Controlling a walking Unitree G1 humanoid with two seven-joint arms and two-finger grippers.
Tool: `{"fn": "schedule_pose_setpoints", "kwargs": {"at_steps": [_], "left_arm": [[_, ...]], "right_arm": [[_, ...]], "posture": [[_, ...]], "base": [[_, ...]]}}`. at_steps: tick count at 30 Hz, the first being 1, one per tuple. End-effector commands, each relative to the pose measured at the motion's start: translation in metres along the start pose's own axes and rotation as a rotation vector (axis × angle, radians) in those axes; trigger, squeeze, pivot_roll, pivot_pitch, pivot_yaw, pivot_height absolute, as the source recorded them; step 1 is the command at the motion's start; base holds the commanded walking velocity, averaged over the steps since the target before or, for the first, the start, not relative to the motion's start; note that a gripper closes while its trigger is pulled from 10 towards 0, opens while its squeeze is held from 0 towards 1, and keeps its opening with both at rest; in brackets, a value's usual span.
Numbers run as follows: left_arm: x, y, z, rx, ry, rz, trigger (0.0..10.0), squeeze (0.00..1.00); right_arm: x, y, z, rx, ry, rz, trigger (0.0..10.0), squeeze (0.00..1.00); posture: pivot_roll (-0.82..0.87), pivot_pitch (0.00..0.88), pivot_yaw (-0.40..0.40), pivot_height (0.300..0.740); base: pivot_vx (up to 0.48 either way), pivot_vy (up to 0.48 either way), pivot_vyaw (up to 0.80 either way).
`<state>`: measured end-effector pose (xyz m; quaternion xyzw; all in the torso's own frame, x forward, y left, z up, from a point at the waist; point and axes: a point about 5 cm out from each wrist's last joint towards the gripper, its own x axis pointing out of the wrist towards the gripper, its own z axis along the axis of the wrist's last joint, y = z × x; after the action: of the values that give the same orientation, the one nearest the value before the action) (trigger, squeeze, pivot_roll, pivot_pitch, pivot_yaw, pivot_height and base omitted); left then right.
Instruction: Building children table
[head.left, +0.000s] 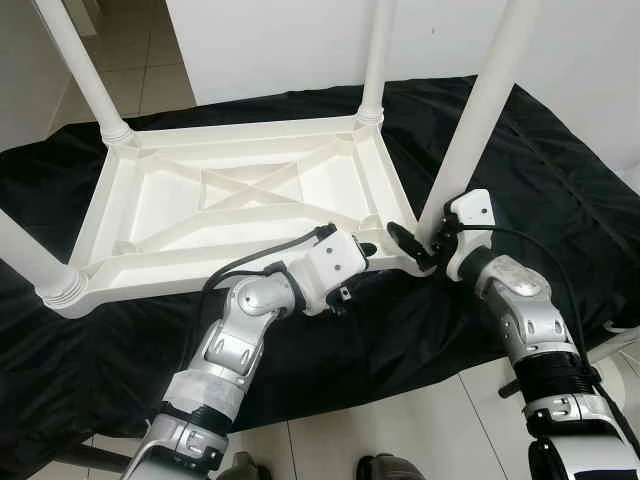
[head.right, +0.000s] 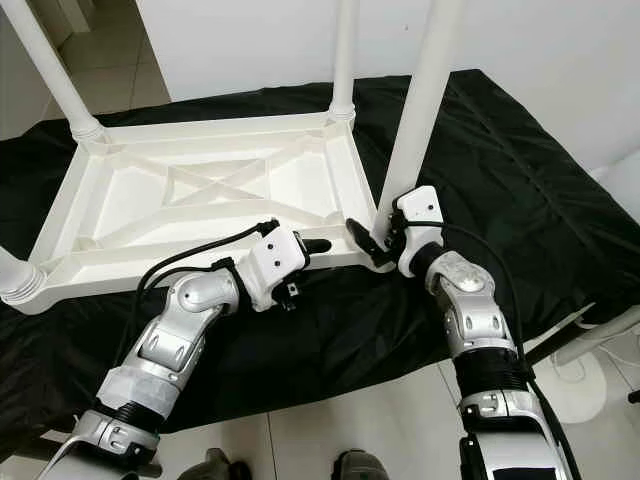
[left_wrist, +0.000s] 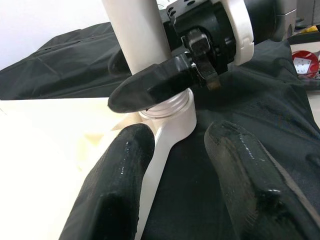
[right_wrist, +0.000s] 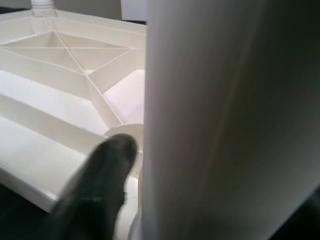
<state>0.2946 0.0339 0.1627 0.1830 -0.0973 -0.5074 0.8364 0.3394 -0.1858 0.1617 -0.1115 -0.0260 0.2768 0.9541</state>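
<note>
White kids' table (head.left: 240, 200) lies upside down on a black cloth (head.left: 540, 160), legs pointing up. Right gripper (head.left: 422, 243) is at the near-right corner, fingers open round the base of that leg (head.left: 480, 110), just above its screw collar. Left gripper (left_wrist: 172, 165) sits just beside it at the table's near edge, fingers (left_wrist: 112, 190) apart, straddling the white corner piece, not gripping anything. Tile floor (head.left: 400, 430) below.
</note>
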Motion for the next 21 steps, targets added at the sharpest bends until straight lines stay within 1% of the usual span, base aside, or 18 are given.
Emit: {"fn": "schedule_pose_setpoints", "kwargs": {"at_steps": [1,10,11,15,20,21], "left_arm": [[-0.0019,0.0076,-0.001,0.012,0.013,0.127,10.0,0.0],[-0.002,0.005,-0.0016,0.01,0.016,0.118,10.0,0.0],[-0.002,0.005,-0.0016,0.009,0.016,0.116,10.0,0.0],[-0.002,0.0041,-0.0019,0.009,0.016,0.112,10.0,0.0],[-0.0021,0.0037,-0.0023,0.005,0.018,0.11,10.0,0.0],[-0.0024,0.0032,-0.0029,0.004,0.019,0.109,10.0,0.0]], "right_arm": [[0.0038,0.0041,-0.0024,-0.008,0.014,0.037,0.0,0.0],[-0.0021,0.0058,-0.0098,0.024,0.016,0.059,0.0,0.0],[-0.0023,0.0062,-0.0095,0.023,0.014,0.055,10.0,0.0],[-0.0023,0.007,-0.0078,0.03,-0.003,0.036,10.0,0.0],[-0.0006,0.0048,-0.0035,0.036,-0.035,-0.07,10.0,0.0],[0.0005,0.0081,-0.0027,0.038,-0.042,-0.12,10.0,0.0]], "posture": [[-0.11,0.054,0.038,0.74],[-0.11,0.059,0.046,0.74],[-0.12,0.063,0.049,0.74],[-0.12,0.066,0.05,0.74],[-0.12,0.066,0.05,0.74],[-0.12,0.069,0.049,0.74]], "base": [[0.0,0.0,0.0],[0.0,0.0,0.0],[0.0,0.0,0.0],[0.0,0.0,0.0],[0.0,0.0,0.0],[0.0,0.0,0.0]]}}
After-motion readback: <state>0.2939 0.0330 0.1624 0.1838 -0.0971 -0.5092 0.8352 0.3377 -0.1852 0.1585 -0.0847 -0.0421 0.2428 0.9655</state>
